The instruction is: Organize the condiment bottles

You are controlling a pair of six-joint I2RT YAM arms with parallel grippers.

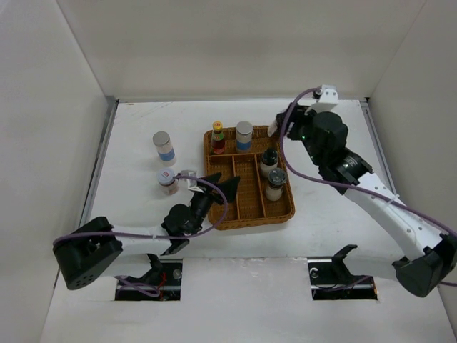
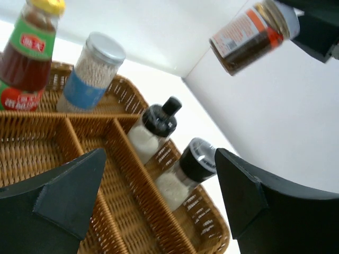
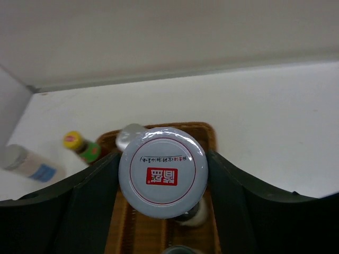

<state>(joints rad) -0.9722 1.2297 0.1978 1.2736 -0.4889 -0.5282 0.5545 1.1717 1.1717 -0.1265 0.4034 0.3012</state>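
The right end effector is pinching the red-marked white-lidded jar above the brown wicker tray's one o'clock corner, and the jar probably needs lowering into a free compartment. The left end effector is hovering spread, empty.

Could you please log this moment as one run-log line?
left gripper: open, empty, over wicker tray | right gripper: shut on white-lidded jar, aloft | off tray: banded cylinder, small jar

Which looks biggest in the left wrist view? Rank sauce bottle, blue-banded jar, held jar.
Largest: sauce bottle, though cropped at the edge.
Then blue-banded jar and held jar: they look alike, so left unranked.
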